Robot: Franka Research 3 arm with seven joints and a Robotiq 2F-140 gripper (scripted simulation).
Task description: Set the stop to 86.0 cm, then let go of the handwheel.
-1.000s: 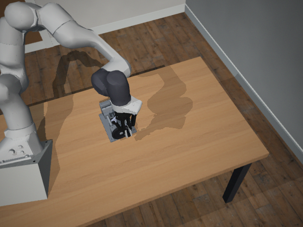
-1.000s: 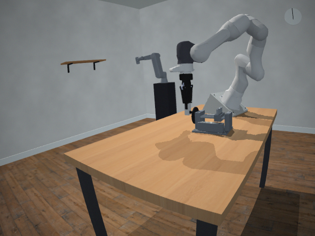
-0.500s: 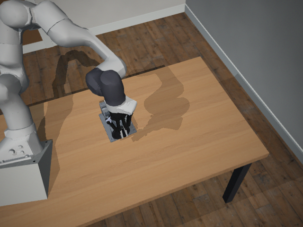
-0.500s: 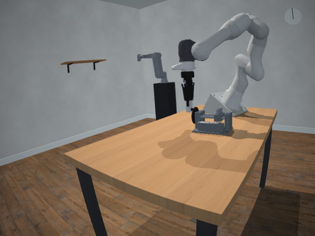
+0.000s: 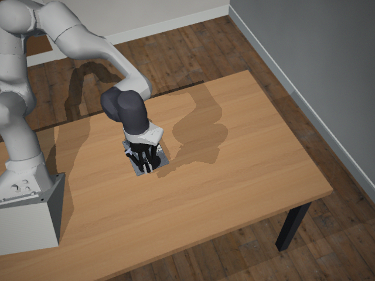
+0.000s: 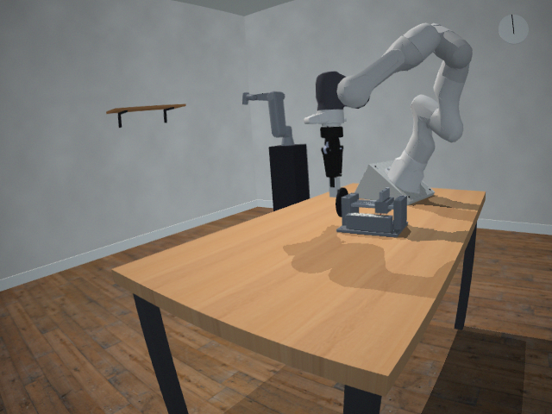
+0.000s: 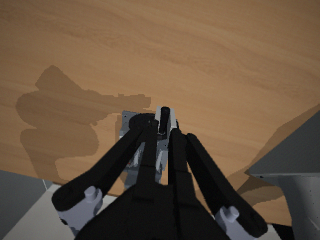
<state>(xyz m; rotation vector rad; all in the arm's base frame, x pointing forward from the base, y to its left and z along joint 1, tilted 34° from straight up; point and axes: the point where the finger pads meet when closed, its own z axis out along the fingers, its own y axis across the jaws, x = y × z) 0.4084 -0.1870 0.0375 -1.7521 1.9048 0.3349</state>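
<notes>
A small grey slide fixture (image 6: 376,211) with a base plate, two end blocks and a sliding stop (image 6: 382,198) stands on the wooden table. A black handwheel (image 6: 341,200) is at its left end. My gripper (image 6: 332,185) hangs straight down over the handwheel, its fingers shut on the wheel's crank handle. In the top view the gripper (image 5: 146,164) covers most of the fixture (image 5: 145,157). In the wrist view the fingers meet over the handwheel (image 7: 141,121); the handle itself is mostly hidden.
The arm's grey pedestal (image 5: 29,211) stands at the table's left end. A second small arm on a black column (image 6: 287,173) stands behind the table. A shelf (image 6: 145,109) hangs on the far wall.
</notes>
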